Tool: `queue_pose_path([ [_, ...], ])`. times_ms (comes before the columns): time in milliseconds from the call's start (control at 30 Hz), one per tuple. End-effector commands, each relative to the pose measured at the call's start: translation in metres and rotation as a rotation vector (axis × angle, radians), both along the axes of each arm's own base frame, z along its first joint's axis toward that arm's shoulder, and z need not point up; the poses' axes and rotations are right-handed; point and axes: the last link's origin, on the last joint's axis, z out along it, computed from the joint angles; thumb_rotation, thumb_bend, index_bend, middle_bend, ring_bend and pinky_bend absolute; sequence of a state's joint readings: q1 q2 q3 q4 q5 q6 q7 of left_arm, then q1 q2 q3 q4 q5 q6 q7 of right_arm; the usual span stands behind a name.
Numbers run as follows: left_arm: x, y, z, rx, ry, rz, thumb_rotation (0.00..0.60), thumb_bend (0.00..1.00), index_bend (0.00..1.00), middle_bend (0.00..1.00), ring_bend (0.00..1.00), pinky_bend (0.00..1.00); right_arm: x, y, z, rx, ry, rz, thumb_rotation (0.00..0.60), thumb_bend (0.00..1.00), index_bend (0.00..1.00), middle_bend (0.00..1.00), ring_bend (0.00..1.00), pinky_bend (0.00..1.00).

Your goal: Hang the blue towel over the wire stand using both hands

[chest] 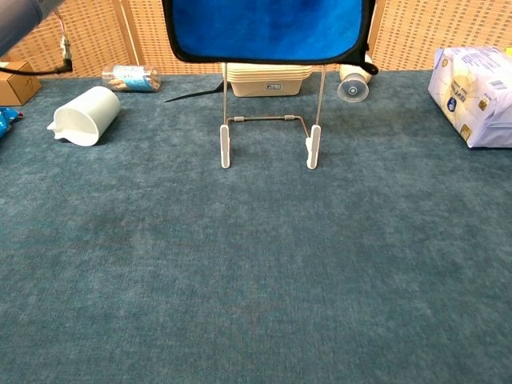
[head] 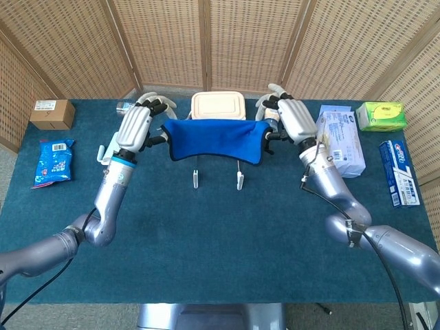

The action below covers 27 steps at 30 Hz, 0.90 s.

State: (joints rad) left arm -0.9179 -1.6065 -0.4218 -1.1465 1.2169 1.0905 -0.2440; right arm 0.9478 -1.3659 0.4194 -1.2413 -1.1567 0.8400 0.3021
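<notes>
The blue towel (head: pixel 214 139) hangs stretched between our two hands above the middle of the desk (chest: pixel 256 272), its lower hem covering the top of the wire stand (chest: pixel 270 132); whether it rests on the top bar we cannot tell. In the chest view the stand's two white feet sit on the blue cloth of the desk, with the towel (chest: pixel 266 30) spread flat above them. Our left hand (head: pixel 135 128) grips the towel's left end, and our right hand (head: pixel 292 119) grips its right end, both raised over the far half of the desk. Toward the left edge a white pitcher (chest: pixel 86 115) lies on its side. At the right edge stands a white tissue pack (chest: pixel 475 94). Behind the stand, toward the far edge, sit a cream lunch box (head: pixel 218 106) and a small bottle lying down (chest: pixel 131 78).
</notes>
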Motion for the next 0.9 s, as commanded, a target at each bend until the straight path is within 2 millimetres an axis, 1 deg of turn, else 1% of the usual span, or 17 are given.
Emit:
queue_pose_path([
  [33,-0.004,-0.001,-0.003,-0.01,-0.004,0.007,0.6,0.54,0.74,0.38,0.28,0.15,0.0,0.001,-0.002,0.004,0.0,0.001,0.6,0.47,0.89,0.35,0.1,0.21],
  [433,-0.02,-0.002,-0.007,-0.023,0.004,0.037,0.6,0.54,0.74,0.38,0.28,0.15,-0.002,0.003,-0.011,0.022,0.013,-0.005,0.6,0.47,0.89,0.35,0.09,0.21],
  [900,-0.026,-0.004,-0.014,-0.031,0.026,0.043,0.6,0.54,0.73,0.38,0.28,0.15,-0.007,0.004,-0.017,0.025,0.036,-0.009,0.6,0.47,0.87,0.35,0.08,0.21],
])
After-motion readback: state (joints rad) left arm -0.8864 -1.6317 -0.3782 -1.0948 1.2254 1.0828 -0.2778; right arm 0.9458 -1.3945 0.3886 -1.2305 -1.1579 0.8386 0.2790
